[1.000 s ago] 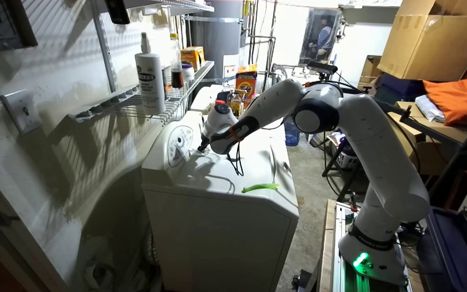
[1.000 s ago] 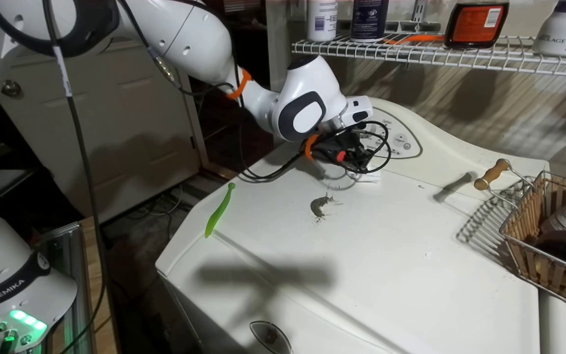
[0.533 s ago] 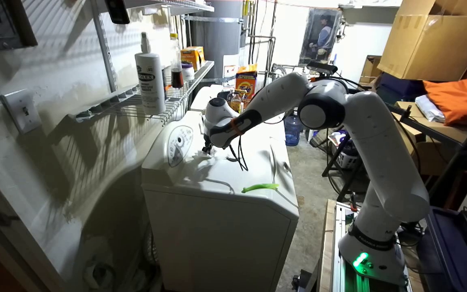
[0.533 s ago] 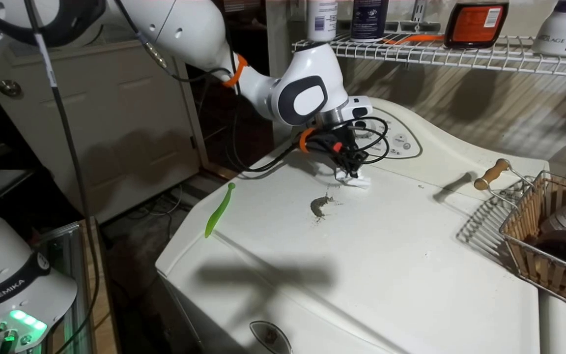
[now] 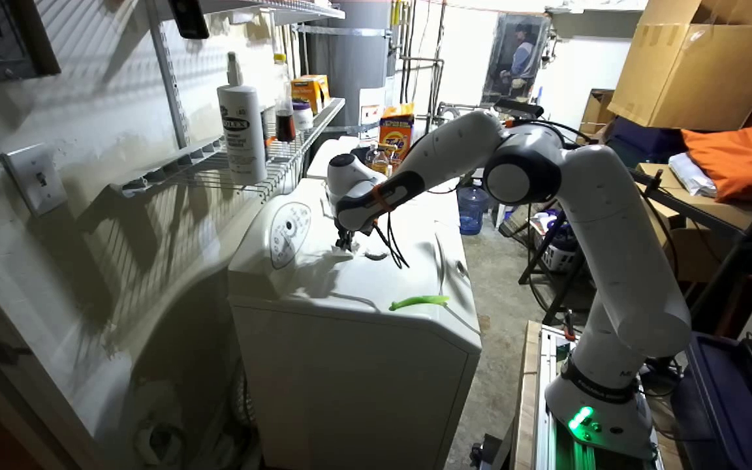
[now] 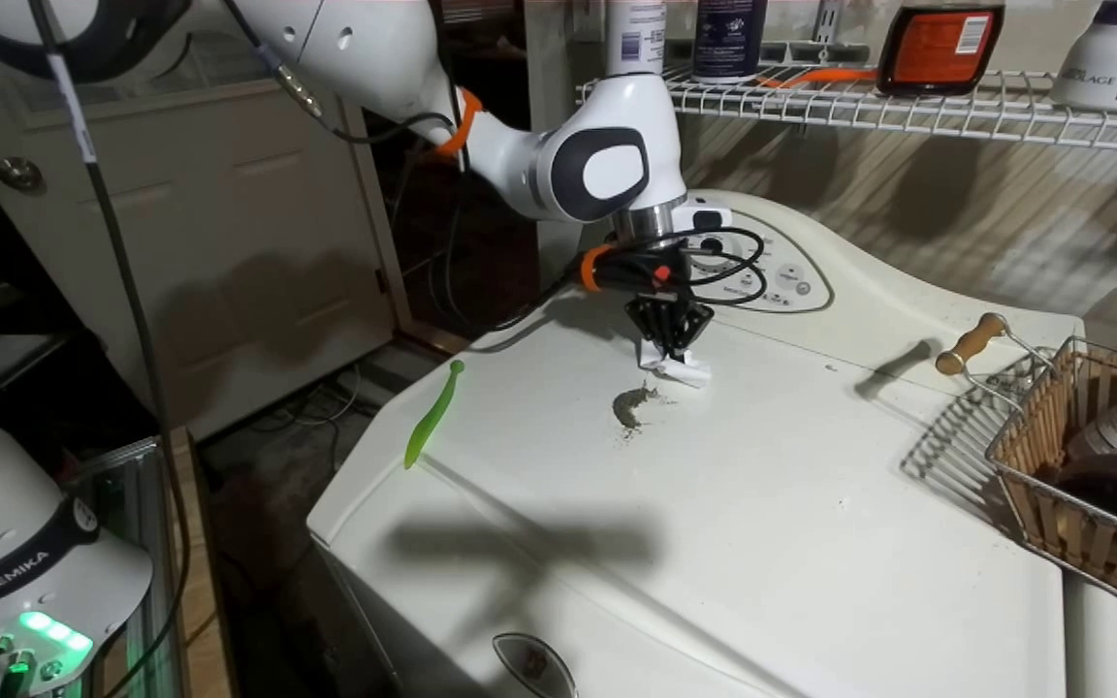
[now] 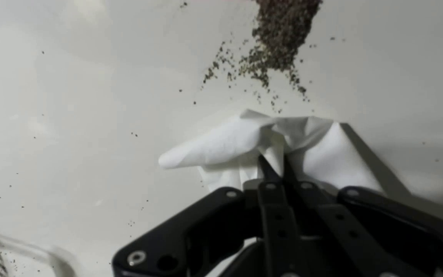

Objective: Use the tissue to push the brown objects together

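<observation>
The brown objects show as a curved pile of small brown grains on the white machine top. In the wrist view the pile lies at the top, with loose grains scattered below it. My gripper is shut on the white crumpled tissue, which spreads to both sides of the fingertips. In an exterior view the gripper points down with the tissue at the surface, just behind the pile. A small gap separates tissue and main pile. The pile also shows as a dark arc beside the gripper.
A green strip lies near the machine's edge. A wire basket with bottles stands on the right. The control panel rises behind the gripper, under a wire shelf. Stray specks dot the white top.
My gripper has turned from tilted to nearly straight down and moved from beside the control panel toward the pile, bringing the tissue with it. The pile looks unchanged.
</observation>
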Controlling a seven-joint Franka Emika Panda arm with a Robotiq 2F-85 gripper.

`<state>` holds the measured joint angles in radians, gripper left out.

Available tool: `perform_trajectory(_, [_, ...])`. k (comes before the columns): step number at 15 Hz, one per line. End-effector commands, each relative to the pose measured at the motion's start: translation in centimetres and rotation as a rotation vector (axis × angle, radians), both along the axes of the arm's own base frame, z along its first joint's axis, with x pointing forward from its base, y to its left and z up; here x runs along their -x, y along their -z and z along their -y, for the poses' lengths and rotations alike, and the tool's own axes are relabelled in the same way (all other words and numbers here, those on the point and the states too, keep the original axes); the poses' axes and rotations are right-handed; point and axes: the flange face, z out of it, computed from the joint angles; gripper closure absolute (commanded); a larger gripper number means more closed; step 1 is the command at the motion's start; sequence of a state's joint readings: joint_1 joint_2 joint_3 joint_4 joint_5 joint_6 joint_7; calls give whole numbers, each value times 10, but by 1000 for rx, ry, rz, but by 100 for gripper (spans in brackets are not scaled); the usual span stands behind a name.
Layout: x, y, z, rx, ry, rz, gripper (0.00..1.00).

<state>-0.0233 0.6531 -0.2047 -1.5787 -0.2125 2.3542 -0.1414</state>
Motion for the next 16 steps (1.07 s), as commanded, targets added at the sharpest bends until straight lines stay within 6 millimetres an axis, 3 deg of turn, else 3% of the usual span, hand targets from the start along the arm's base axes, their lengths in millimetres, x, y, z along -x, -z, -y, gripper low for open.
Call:
perform_trajectory(1, [23,43,8,26,0,-170,99])
perform_trajectory(16, [57,54,20,64,-55,-469,99])
